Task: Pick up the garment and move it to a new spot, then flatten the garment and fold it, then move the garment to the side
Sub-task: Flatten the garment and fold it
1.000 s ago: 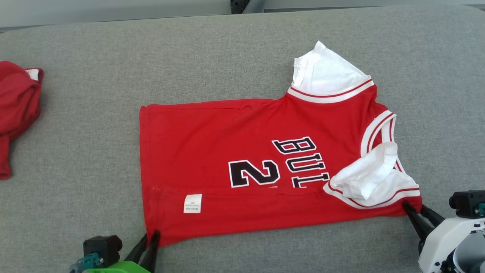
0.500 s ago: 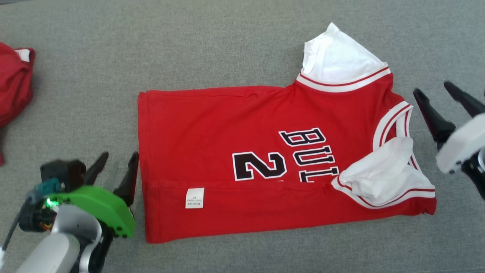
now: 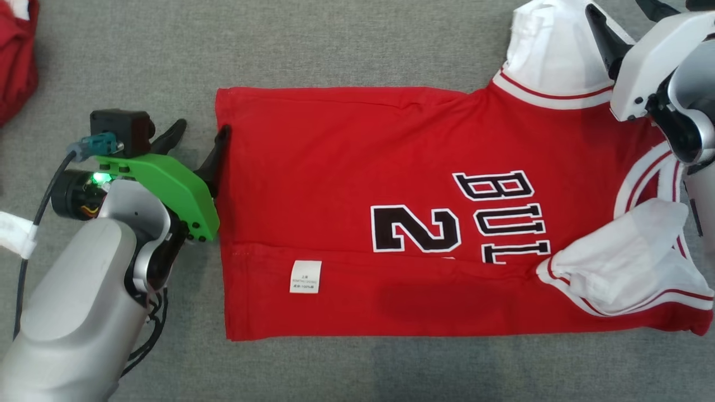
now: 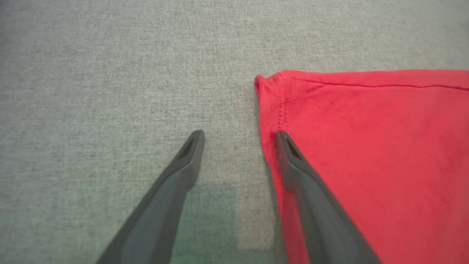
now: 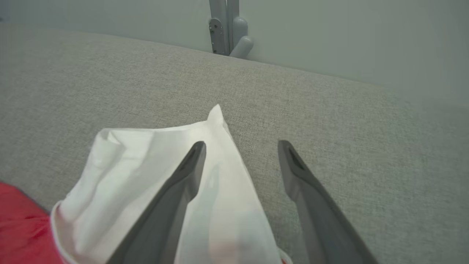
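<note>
The garment (image 3: pixel 357 184) is a red jersey with black lettering and white sleeves, lying flat on the grey padded surface with its near strip folded over and a white label (image 3: pixel 305 276) showing. My left gripper (image 3: pixel 196 135) stands open at the hem's far left corner. In the left wrist view the left gripper (image 4: pixel 238 136) has one finger over the garment's (image 4: pixel 366 154) edge and the other over the bare padded surface. My right gripper (image 3: pixel 623 15) is open above the far white sleeve (image 3: pixel 550 50). In the right wrist view the right gripper (image 5: pixel 242 146) straddles the sleeve's (image 5: pixel 139 165) edge. Neither holds anything.
Another red garment (image 3: pixel 15 50) lies bunched at the far left. The grey padded surface (image 3: pixel 363 44) runs on beyond the jersey to a pale wall with a grey post (image 5: pixel 227 29) behind its far edge.
Both grippers have opened, let go of the jersey's near corners and moved to its far side. The head camera has also shifted, so the jersey sits higher and further right in its view.
</note>
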Motion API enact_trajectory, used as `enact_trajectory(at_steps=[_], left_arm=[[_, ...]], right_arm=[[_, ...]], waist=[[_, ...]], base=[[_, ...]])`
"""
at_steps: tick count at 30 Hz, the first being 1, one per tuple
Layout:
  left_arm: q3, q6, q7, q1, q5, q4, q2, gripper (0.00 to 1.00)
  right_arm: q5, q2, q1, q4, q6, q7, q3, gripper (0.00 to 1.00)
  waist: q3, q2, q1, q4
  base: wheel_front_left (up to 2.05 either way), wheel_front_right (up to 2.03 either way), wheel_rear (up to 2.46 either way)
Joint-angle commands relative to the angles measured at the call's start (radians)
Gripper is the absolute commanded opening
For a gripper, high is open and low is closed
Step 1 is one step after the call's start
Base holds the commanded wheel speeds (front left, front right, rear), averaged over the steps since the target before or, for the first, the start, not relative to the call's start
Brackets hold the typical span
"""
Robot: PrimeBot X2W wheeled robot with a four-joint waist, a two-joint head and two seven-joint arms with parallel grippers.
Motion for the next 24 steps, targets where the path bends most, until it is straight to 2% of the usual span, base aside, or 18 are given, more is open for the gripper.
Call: enact_trajectory(at_steps=[1, 8, 9, 10, 12, 13, 18, 24], left_arm=[[-0.006, -0.008, 0.0, -0.015, 0.007, 0.021, -0.013, 1.0], [-0.024, -0.054, -0.012, -0.075, -0.006, 0.118, -0.051, 1.0], [-0.027, -0.06, -0.014, -0.081, -0.008, 0.126, -0.058, 1.0], [-0.029, -0.068, -0.015, -0.088, -0.01, 0.133, -0.063, 1.0], [-0.033, -0.085, -0.014, -0.096, -0.021, 0.143, -0.076, 1.0], [-0.033, -0.091, -0.011, -0.098, -0.028, 0.148, -0.082, 1.0], [-0.044, -0.131, 0.003, -0.094, -0.059, 0.149, -0.098, 1.0], [-0.05, -0.159, 0.018, -0.083, -0.085, 0.129, -0.103, 1.0]], right_arm=[[-0.006, -0.005, -0.017, 0.015, -0.001, -0.002, 0.001, 1.0], [-0.005, 0.005, -0.077, 0.121, -0.001, -0.017, 0.036, 1.0], [0.002, 0.009, -0.081, 0.131, -0.001, -0.021, 0.04, 0.79], [0.009, 0.013, -0.083, 0.141, -0.001, -0.025, 0.047, 0.48], [0.024, 0.015, -0.084, 0.153, -0.001, -0.033, 0.061, 0.11], [0.029, 0.014, -0.083, 0.157, -0.001, -0.042, 0.065, 0.0], [0.052, 0.006, -0.088, 0.179, -0.001, -0.096, 0.077, 0.0], [0.063, -0.001, -0.094, 0.2, -0.001, -0.137, 0.089, 0.0]], waist=[[0.036, 0.0, 0.0, 0.036], [0.054, 0.0, 0.0, 0.044], [0.055, 0.0, 0.0, 0.043], [0.055, 0.0, 0.0, 0.042], [0.052, 0.0, 0.0, 0.037], [0.05, 0.0, 0.0, 0.035], [0.036, 0.0, 0.0, 0.019], [0.023, 0.0, 0.0, 0.005]], base=[[0.0, 0.0, 0.0], [0.0, 0.0, 0.0], [0.0, 0.0, 0.0], [0.0, 0.0, 0.0], [0.0, 0.0, 0.0], [0.0, 0.0, 0.0], [0.0, 0.0, 0.0], [0.0, 0.0, 0.0]])
